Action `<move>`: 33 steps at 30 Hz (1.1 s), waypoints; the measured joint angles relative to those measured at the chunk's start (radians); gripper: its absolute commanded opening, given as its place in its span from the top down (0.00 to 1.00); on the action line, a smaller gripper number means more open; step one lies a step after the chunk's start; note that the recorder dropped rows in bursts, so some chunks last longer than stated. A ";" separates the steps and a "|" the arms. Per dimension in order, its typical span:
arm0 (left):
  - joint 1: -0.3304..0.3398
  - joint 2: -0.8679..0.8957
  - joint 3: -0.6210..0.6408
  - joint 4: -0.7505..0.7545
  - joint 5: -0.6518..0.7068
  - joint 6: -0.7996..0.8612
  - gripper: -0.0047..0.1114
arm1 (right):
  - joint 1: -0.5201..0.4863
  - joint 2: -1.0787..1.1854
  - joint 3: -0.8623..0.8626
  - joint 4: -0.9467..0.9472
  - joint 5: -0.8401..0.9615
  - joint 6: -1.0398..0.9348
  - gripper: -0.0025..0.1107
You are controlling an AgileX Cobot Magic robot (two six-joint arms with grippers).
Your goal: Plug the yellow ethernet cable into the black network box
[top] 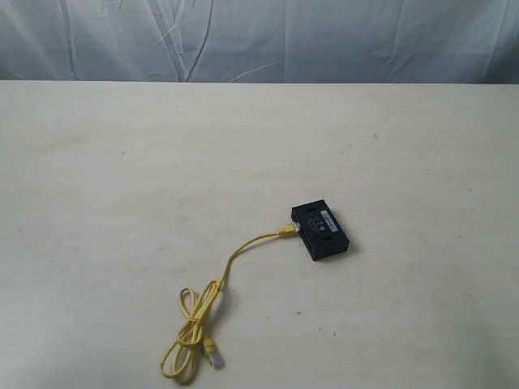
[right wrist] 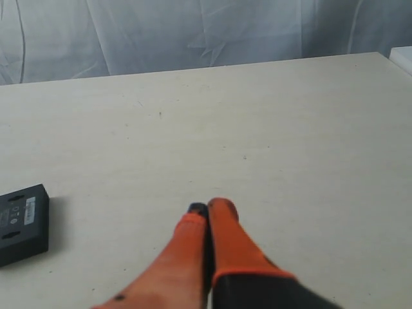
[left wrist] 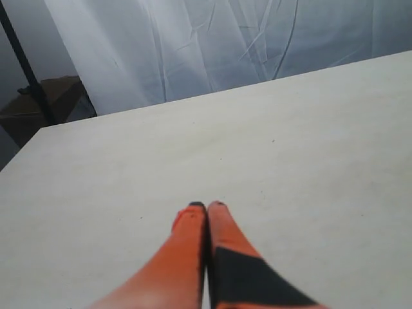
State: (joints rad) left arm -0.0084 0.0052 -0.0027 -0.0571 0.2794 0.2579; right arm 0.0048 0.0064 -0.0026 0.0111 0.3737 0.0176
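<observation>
Closest to the table's [top: 97, 203] near edge, a little left of its middle, the yellow cable [top: 228, 261] lies in a loose coil, with its free plug [top: 213, 357] on the near side of the loops. From the coil the cord runs away from that edge and bends toward the right edge. Its other plug [top: 286, 231] meets one long side of the black box [top: 322, 231]. Whether that plug is fully seated cannot be told.

The box lies flat, right of the table's middle. Its long axis runs from the near edge toward the far edge, with the near end swung toward the right edge. The side that takes the cable faces the left edge.

Neither pincer shows in the exterior view. The right pincer [right wrist: 209, 207] has its orange fingers pressed together on nothing, above bare tabletop. The box [right wrist: 22, 224] lies well apart from it, off to one side and partly cut off. The left pincer [left wrist: 207, 206] is pressed together too and empty, with only tabletop before it.

A pale curtain [top: 259, 40] hangs beyond the far edge.
</observation>
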 measured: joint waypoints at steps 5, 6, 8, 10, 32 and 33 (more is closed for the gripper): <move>0.000 0.000 0.000 0.020 -0.026 -0.127 0.96 | 0.000 0.000 0.000 0.000 0.000 0.000 0.99; 0.000 0.000 0.000 0.024 -0.033 -0.153 0.96 | 0.000 0.000 0.000 0.000 0.000 0.000 0.99; 0.000 0.000 0.000 0.029 -0.035 -0.173 0.96 | 0.000 0.000 0.000 0.000 0.000 0.000 0.99; 0.000 0.000 0.000 0.029 -0.035 -0.184 0.96 | 0.000 0.000 0.000 0.000 0.000 0.000 0.99; 0.000 0.000 0.000 0.030 -0.041 -0.244 0.96 | 0.000 0.000 0.000 0.000 0.000 0.000 0.99; 0.000 0.000 0.000 0.030 -0.041 -0.244 0.96 | 0.000 0.000 0.000 0.000 0.000 0.000 0.99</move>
State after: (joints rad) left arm -0.0084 0.0052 -0.0027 -0.0266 0.2388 0.0136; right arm 0.0048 0.0064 -0.0026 0.0111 0.3737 0.0176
